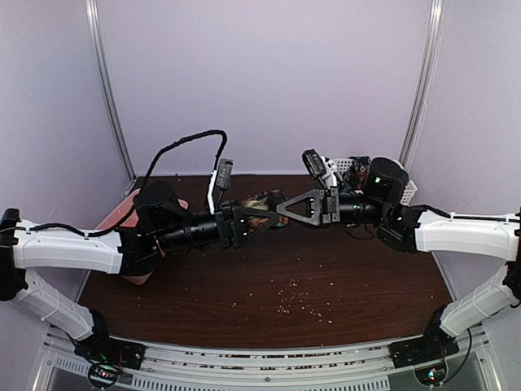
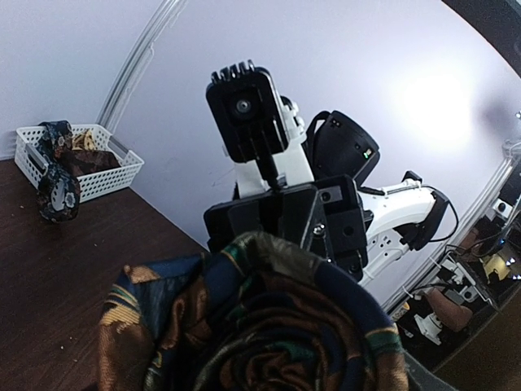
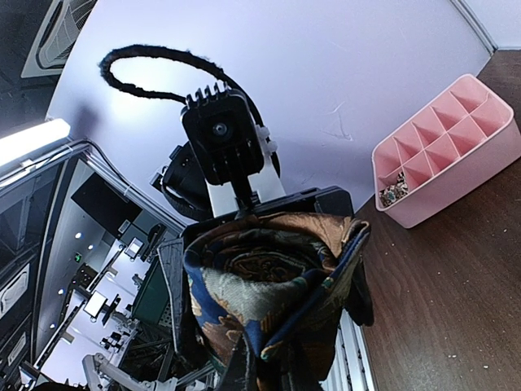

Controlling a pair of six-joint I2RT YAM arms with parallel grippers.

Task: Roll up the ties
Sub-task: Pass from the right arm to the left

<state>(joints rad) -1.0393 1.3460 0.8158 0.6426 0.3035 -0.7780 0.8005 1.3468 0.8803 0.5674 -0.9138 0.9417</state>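
**A:** Where is the rolled tie point(image 1: 262, 204) sitting?

**B:** It is hanging between the two claws, above the far middle of the table point(image 1: 244, 318), and it looks to be clear of the wood. It is showing as a tight coil of dark blue, brown and green, with its spiral face pointing at the left wrist camera.

**A:** Which claw is gripping it?

**B:** The right claw point(image 1: 281, 207) is clenching on it. In its own wrist view the fabric is narrowing down toward the pinched fingertips. The left claw point(image 1: 267, 220) is facing it nose to nose, with jaws standing wide on either side of the coil. I cannot tell whether they are pressing on the fabric.

**A:** How are the arms lying?

**B:** The left arm point(image 1: 73, 248) is reaching in from the left and the right arm point(image 1: 464, 232) from the right. Both forearms are running roughly level, and the wrists are meeting tip to tip.

**A:** And around them?

**B:** A white basket point(image 2: 114, 181) is standing at the back right, holding other ties point(image 2: 81, 151), one dark blue one draping over its rim. A pink compartment tray point(image 3: 444, 163) is sitting at the left, partly behind the left arm. Pale crumbs point(image 1: 297, 300) are lying scattered on the near part of the table.
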